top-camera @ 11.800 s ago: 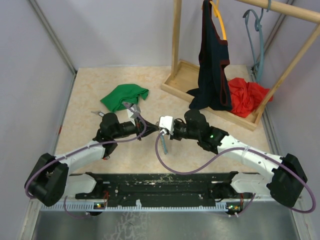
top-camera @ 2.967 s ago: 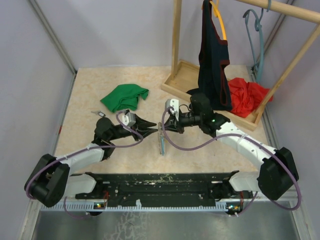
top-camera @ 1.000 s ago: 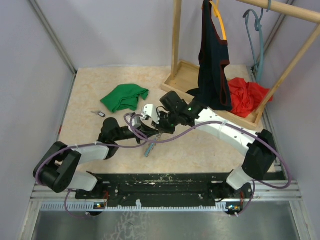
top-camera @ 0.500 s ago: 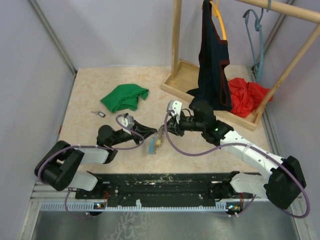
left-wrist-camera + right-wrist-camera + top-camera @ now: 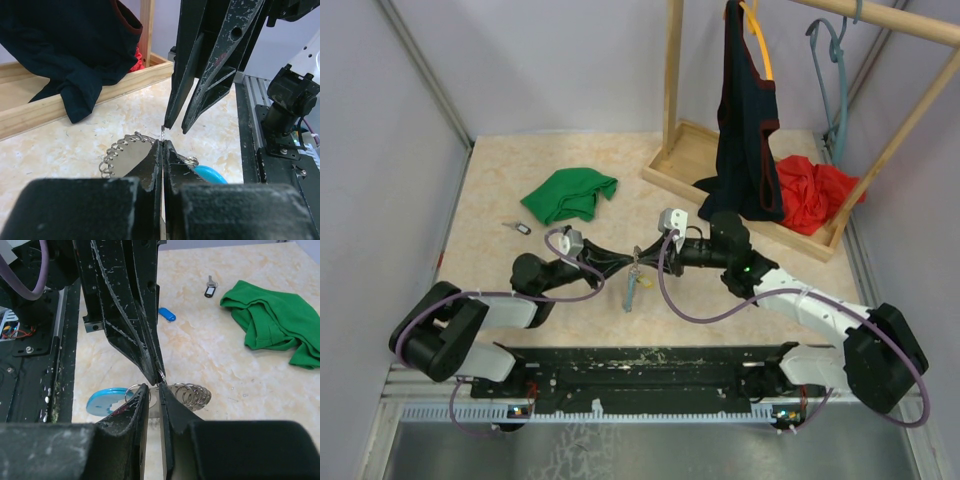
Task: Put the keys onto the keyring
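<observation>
Swung straighter, coiled silvery keyring (image 5: 630, 290) dangles from clamped left hand (image 5: 162, 147); right hand (image 5: 174, 130) slightly parted.

Robotics lab test cell, grey panel walls (image 5: 570, 70), black mounting rail (image 5: 640, 368), marble-patterned tabletop (image 5: 500, 190), wooden clothes rack (image 5: 672, 90) prop

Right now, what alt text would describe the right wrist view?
The right end effector meets the left end effector tip to tip at a silvery chain keyring with a light blue tag; a crumpled green cloth lies beyond.
</observation>
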Motion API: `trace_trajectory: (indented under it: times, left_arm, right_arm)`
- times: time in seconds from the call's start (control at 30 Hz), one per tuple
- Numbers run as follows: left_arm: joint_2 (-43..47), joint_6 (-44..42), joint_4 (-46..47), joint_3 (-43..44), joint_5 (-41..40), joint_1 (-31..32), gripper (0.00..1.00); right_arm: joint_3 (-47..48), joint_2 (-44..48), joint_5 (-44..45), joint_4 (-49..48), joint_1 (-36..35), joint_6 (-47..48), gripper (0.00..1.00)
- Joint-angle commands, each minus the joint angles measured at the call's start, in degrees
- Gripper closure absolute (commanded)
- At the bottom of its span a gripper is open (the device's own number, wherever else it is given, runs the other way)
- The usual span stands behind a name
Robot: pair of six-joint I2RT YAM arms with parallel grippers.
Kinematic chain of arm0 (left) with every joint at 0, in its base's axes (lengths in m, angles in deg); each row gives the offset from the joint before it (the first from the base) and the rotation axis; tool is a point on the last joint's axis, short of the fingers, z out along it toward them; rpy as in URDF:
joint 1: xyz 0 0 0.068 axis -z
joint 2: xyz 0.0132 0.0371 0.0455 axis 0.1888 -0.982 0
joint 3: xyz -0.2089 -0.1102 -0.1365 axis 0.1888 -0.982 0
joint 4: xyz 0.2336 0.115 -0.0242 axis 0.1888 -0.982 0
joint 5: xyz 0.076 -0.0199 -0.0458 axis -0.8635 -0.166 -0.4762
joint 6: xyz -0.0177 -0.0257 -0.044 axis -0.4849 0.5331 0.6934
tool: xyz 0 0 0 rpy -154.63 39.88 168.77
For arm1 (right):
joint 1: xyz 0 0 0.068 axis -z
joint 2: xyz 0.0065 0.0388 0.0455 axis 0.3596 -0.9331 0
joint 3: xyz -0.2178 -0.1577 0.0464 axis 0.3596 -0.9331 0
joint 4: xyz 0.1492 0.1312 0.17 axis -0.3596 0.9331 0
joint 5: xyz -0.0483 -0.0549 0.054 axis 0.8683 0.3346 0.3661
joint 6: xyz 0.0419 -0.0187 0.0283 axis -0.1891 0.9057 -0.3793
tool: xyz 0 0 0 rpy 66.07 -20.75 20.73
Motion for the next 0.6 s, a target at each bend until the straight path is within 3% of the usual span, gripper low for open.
trace_trajectory:
  times: [0.0, 0.57]
  left_arm:
    - [0.34, 1.67, 6.22, -0.45, -0.02, 0.0, 1.0]
    - [-0.12, 3.1, 8.58, -0.94, -0.29, 0.02, 1.0]
  right_arm:
    - [-0.83, -1.25, -1.66, -8.21, 0.55, -1.79, 0.86]
    - [-2.93, -1.95, 1.57, -11.71, 0.55, -2.48, 0.9]
